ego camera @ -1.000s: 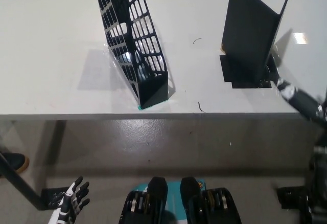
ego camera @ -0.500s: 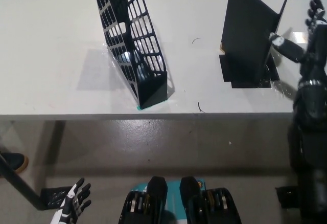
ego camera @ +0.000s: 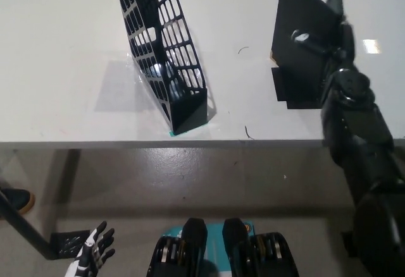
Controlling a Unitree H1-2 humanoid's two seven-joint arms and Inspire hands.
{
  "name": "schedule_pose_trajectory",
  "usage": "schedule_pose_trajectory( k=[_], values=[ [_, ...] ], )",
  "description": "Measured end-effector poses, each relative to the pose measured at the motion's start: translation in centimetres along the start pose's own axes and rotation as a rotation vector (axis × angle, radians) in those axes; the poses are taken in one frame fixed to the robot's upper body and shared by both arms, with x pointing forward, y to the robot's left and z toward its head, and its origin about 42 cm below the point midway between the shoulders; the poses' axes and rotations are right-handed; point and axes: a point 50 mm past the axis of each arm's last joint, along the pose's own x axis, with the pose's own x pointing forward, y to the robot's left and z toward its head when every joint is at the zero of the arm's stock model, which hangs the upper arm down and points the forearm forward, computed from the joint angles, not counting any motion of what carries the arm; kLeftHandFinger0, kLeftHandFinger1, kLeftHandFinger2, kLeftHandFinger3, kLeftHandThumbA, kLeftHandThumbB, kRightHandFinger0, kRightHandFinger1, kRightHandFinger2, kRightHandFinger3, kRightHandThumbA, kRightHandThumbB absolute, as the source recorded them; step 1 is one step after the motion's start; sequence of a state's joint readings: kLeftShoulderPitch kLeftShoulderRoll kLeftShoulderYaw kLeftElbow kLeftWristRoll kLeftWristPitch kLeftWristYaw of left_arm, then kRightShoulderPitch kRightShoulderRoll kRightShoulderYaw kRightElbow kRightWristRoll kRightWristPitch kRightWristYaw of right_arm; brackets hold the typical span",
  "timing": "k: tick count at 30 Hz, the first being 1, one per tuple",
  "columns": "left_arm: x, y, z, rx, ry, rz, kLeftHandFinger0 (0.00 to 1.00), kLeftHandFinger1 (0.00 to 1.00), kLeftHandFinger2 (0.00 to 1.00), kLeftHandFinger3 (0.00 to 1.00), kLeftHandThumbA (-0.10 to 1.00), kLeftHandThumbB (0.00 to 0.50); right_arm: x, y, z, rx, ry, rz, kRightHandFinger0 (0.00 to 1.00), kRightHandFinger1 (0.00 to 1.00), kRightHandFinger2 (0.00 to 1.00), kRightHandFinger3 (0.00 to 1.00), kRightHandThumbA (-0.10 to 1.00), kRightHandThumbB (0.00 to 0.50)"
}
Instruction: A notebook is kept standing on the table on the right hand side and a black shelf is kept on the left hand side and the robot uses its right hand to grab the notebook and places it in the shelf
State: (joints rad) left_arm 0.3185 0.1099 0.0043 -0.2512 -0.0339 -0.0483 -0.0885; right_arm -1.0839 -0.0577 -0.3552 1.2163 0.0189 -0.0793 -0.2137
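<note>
Notebook (ego camera: 297,55): upper right of the frame, standing upright and open on the table, black covers, flat and matte, pale corners at the top edge.
Right hand (ego camera: 329,46): black, against the notebook's right side; its arm rises from the lower right and hides part of the cover; whether the fingers are clamped on the notebook cannot be told.
Shelf (ego camera: 166,49): upper middle-left, well apart from the notebook; black plastic file holder with grid-cut walls, leaning, solid at its near end.
Table (ego camera: 63,49): white, smooth, slightly glossy; a thin dark squiggle lies between shelf and notebook.
Left hand (ego camera: 92,258): white, lower left below the table edge, fingers spread, holding nothing.
Floor (ego camera: 190,182): grey, speckled.
</note>
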Motion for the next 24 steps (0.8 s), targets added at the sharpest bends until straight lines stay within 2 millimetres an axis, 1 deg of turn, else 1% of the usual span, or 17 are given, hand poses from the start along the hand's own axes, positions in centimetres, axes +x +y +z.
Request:
schedule_pose_trajectory(
  k=[1,2,3,4,5,6,8,10,12,13,16,17,19,21,22,23,24],
  values=[
    [0.0,0.0,0.0,0.0,0.0,0.0,1.0,1.0,1.0,1.0,1.0,0.424,0.1,0.2,0.0,0.013,0.012,-0.002,0.59,0.63,0.81,1.0,0.46,0.398],
    [0.0,0.0,0.0,0.0,0.0,0.0,1.0,1.0,1.0,1.0,1.0,0.424,0.1,0.4,-0.1,0.018,0.028,-0.006,0.46,0.53,0.72,1.0,0.43,0.406],
    [0.0,0.0,0.0,0.0,0.0,0.0,1.0,1.0,1.0,1.0,1.0,0.415,0.2,0.6,-0.1,0.017,0.041,-0.017,0.09,0.13,0.23,0.23,-0.03,0.282],
    [0.0,0.0,0.0,0.0,-0.001,0.0,1.0,1.0,1.0,1.0,1.0,0.415,0.2,0.8,0.1,0.012,0.045,-0.034,0.02,0.05,0.17,0.17,-0.09,0.254],
    [0.1,0.0,0.0,0.0,-0.002,0.0,1.0,1.0,1.0,1.0,1.0,0.415,0.2,0.8,0.2,0.007,0.045,-0.051,0.0,0.0,0.13,0.13,-0.1,0.217],
    [0.1,0.0,0.1,0.001,-0.004,0.0,1.0,1.0,1.0,1.0,1.0,0.412,0.2,0.9,0.2,0.003,0.042,-0.067,0.0,0.0,0.3,0.32,-0.1,0.178],
    [0.3,0.1,0.2,0.002,-0.008,0.0,1.0,1.0,1.0,1.0,1.0,0.417,0.2,0.9,0.2,0.012,0.033,-0.096,0.0,0.05,0.52,0.49,-0.1,0.167],
    [0.3,0.1,0.2,0.003,-0.01,-0.001,1.0,1.0,1.0,1.0,1.0,0.416,0.1,0.9,0.0,0.021,0.03,-0.115,0.0,0.11,0.64,0.61,-0.1,0.144],
    [0.3,0.1,0.2,0.005,-0.01,-0.001,1.0,1.0,1.0,1.0,1.0,0.407,0.0,0.8,-0.4,0.03,0.029,-0.128,0.0,0.12,0.65,0.63,-0.1,0.131],
    [0.3,0.2,0.2,0.005,-0.01,-0.002,1.0,1.0,1.0,1.0,1.0,0.404,-0.1,0.7,-0.6,0.034,0.029,-0.133,0.0,0.1,0.62,0.6,-0.1,0.138],
    [0.3,0.2,0.2,0.007,-0.009,-0.002,1.0,1.0,1.0,1.0,1.0,0.418,-0.2,0.5,-1.0,0.042,0.02,-0.147,0.0,0.12,0.66,0.65,-0.1,0.143],
    [0.3,0.2,0.2,0.008,-0.008,-0.003,1.0,1.0,1.0,1.0,1.0,0.418,-0.3,0.4,-1.0,0.045,0.012,-0.15,0.0,0.11,0.65,0.65,-0.1,0.142],
    [0.2,0.3,0.1,0.009,-0.006,-0.003,1.0,1.0,1.0,1.0,1.0,0.415,-0.2,0.3,-0.7,0.047,-0.01,-0.154,0.0,0.07,0.53,0.62,-0.1,0.123],
    [0.2,0.3,0.1,0.009,-0.004,-0.003,1.0,1.0,1.0,1.0,1.0,0.416,-0.3,0.3,0.0,0.054,-0.061,-0.155,0.0,0.05,0.51,0.58,-0.1,0.119],
    [0.2,0.3,0.1,0.009,-0.003,-0.003,1.0,1.0,1.0,1.0,1.0,0.42,-0.4,0.4,0.4,0.06,-0.085,-0.154,0.0,0.04,0.5,0.54,-0.1,0.1],
    [0.2,0.3,0.1,0.008,-0.002,-0.003,1.0,1.0,1.0,1.0,1.0,0.421,-0.5,0.4,0.7,0.064,-0.108,-0.152,0.0,0.03,0.5,0.56,-0.1,0.084],
    [0.2,0.3,0.0,0.008,0.0,-0.002,1.0,1.0,1.0,1.0,1.0,0.422,-0.7,0.4,1.0,0.069,-0.137,-0.151,0.0,0.03,0.5,0.57,-0.1,0.104]
  ],
)
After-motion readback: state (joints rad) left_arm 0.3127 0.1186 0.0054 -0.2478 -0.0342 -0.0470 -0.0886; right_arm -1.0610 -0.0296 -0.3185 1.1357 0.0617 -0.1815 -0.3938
